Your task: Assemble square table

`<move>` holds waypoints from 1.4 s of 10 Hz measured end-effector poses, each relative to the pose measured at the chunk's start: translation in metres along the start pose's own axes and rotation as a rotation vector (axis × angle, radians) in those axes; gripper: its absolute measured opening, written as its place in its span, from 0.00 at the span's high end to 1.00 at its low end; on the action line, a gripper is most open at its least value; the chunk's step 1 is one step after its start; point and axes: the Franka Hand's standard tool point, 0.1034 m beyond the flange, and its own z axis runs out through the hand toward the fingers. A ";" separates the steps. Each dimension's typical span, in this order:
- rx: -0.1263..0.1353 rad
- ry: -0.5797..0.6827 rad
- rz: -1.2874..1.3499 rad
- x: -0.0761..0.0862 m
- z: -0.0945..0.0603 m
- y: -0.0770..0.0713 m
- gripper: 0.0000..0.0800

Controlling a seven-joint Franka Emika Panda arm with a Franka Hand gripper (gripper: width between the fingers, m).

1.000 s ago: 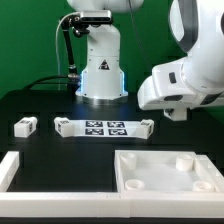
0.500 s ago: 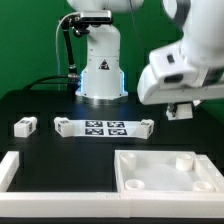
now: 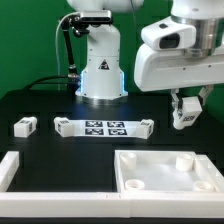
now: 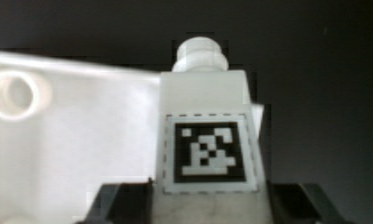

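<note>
White leg [image 3: 181,113] clamped in my gripper [image 3: 183,109] — hanging above the far right corner of the square table panel [image 3: 150,165].
Spare leg [image 3: 25,125] far left, marker board [image 3: 104,127] in the middle; if I come down tilted or off a socket [image 3: 183,162], the screw tip [image 4: 201,48] could jam — or the leg could twist in my grip. Matte black table [image 3: 60,150], green backdrop [image 3: 30,40].

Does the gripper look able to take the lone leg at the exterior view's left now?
Probably not yet: the gripper is shut on another leg, so its jaws are full. Nothing covers the lone leg itself.
</note>
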 end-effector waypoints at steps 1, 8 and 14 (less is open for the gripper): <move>-0.005 0.080 0.001 0.003 -0.001 0.002 0.64; -0.022 0.566 0.031 0.057 -0.028 0.024 0.64; -0.033 0.639 -0.024 0.087 -0.019 0.009 0.64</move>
